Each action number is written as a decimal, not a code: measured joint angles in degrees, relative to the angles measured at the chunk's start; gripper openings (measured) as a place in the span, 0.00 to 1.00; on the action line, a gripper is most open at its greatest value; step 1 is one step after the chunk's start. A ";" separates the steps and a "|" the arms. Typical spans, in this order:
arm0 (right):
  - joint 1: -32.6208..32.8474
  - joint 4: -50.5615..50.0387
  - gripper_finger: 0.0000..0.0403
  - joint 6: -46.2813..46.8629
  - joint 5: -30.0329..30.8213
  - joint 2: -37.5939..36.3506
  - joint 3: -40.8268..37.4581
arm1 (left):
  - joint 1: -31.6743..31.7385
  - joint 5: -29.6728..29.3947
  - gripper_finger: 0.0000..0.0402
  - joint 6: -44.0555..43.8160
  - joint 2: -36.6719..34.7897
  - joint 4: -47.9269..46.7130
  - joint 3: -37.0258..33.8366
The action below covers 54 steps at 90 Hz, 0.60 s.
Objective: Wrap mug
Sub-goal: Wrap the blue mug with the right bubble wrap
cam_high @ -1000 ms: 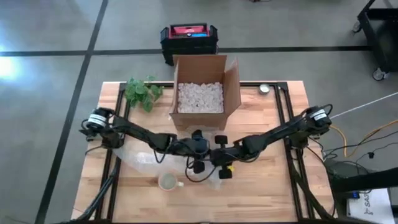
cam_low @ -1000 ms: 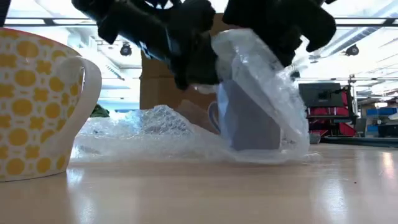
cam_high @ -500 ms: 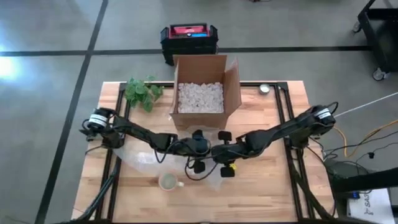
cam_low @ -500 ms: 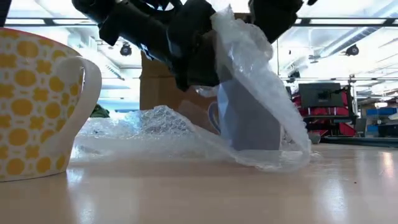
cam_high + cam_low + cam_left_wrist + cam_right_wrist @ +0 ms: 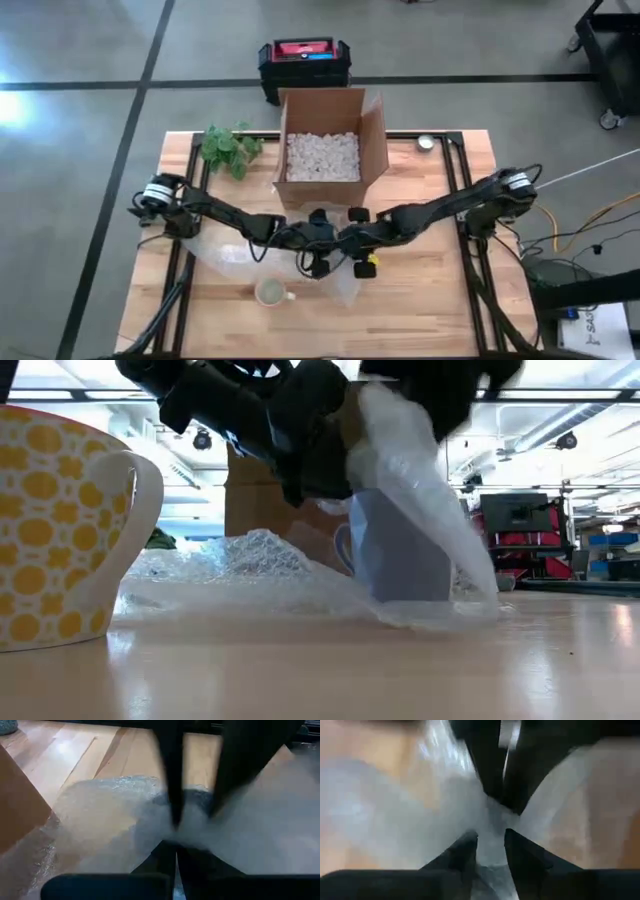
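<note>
Low view: blue mug (image 5: 400,550) mid-table under bubble wrap (image 5: 420,500), pinched by left gripper (image 5: 322,262). Risk: pull tipping mug.

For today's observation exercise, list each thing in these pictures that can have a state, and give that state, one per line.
Blue-grey mug: upright, draped in wrap.
Clear bubble wrap sheet: partly lifted over the mug, rest flat.
Yellow-patterned white mug: upright, unwrapped.
Brown cardboard box: open, holding white packing peanuts.
Left gripper: shut on the wrap.
Right gripper: partly open, at the wrap.
</note>
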 joint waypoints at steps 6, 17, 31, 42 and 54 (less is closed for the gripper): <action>-0.39 0.39 0.10 0.11 -0.13 1.53 -0.37 | -0.02 0.07 0.00 -0.03 0.00 0.03 0.00; -0.62 0.87 0.02 -0.41 -1.09 3.57 -0.61 | 0.06 0.97 0.00 -0.02 0.00 0.71 0.09; -0.70 -3.19 0.01 -0.78 -1.92 0.48 2.02 | 0.02 1.14 0.00 0.11 0.00 0.89 0.13; -0.70 -5.79 0.02 -0.79 -1.83 -3.39 4.20 | 0.00 1.17 0.00 0.11 -0.02 0.75 0.17; -0.72 -5.00 0.02 0.06 -1.65 -5.04 3.21 | 0.00 1.19 0.00 0.11 -0.02 0.66 0.17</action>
